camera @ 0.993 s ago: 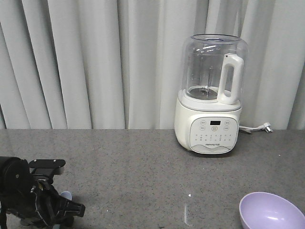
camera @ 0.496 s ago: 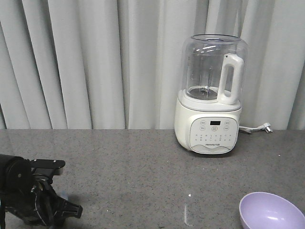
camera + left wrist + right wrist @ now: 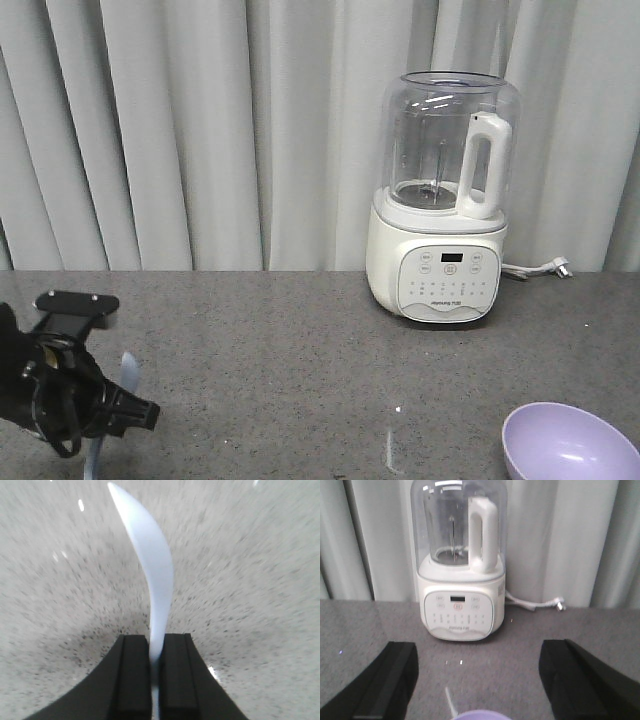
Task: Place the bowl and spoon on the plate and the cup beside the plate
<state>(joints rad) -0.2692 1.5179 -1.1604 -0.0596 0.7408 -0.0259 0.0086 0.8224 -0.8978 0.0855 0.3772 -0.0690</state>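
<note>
even indoor light; left wrist view motion-blurred and warped at edges, white glints on the countertop [image 3: 260, 580].

Spoon [image 3: 156, 565]: pale blue, slim and curved, seen edge-on from the wrist!
Spoon grip: the middle pinched tight between the left gripper's [image 3: 155, 647] black pads.
Spoon pose: near upright in the front view [image 3: 127, 376].
Bowl [image 3: 568, 445]: lavender, smooth, open side up, on the counter's near right, well apart from the Spoon.
</note>
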